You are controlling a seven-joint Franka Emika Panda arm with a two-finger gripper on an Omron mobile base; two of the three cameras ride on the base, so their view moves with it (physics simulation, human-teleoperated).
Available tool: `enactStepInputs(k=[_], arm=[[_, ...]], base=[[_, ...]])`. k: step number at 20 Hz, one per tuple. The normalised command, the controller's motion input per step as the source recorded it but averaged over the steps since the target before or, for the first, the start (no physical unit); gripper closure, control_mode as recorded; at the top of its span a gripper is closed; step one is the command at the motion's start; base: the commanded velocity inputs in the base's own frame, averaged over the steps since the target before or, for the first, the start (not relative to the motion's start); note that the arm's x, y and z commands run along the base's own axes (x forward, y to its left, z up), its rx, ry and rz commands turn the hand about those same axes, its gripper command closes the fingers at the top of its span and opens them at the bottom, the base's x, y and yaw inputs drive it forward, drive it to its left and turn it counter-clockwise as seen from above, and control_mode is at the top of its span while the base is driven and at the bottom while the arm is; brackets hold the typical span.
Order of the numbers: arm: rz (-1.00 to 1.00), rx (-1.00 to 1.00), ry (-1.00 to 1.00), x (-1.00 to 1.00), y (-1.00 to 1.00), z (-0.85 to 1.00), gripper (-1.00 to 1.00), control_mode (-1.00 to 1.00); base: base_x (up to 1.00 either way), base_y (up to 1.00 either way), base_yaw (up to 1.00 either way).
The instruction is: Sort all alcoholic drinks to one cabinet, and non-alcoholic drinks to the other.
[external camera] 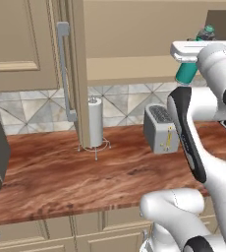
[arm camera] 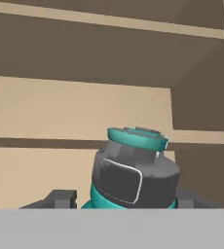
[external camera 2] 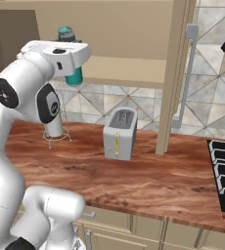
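The hand gripped the teal bottle at the open cabinet; misjudged height could have knocked its base against the shelf edge and loosened the grip.

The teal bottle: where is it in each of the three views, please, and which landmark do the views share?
Left base view: teal bottle, upper right, behind the white hand.
Right base view: upper left, under the hand.
Hand view: bottom centre, between the fingertips.
Shared landmark: the open cabinet's shelf.
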Motion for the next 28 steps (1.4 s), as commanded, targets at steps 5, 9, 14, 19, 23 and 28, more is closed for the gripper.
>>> enactStepInputs(k=[5, 9, 14, 19, 23, 28], arm=[[0.02, -0.01, 0.0, 0.42, -0.01, 0.06, 1.0, -1.0], [0.14, 0.0, 0.0, 0.36, 0.19, 0.0, 1.0, -1.0], [0.16, 0.0, 0.03, 0.39, 0.43, 0.0, 1.0, -1.0], [0.14, 0.0, 0.01, 0.33, 0.49, 0.0, 1.0, -1.0], [0.09, -0.03, 0.0, 0.3, 0.45, 0.0, 1.0, -1.0], [0.07, -0.03, 0.0, 0.41, 0.41, 0.0, 1.0, -1.0]], base=[[0.0, 0.0, 0.0], [0.0, 0.0, 0.0], [0.0, 0.0, 0.0], [0.0, 0.0, 0.0], [0.0, 0.0, 0.0], [0.0, 0.0, 0.0]])
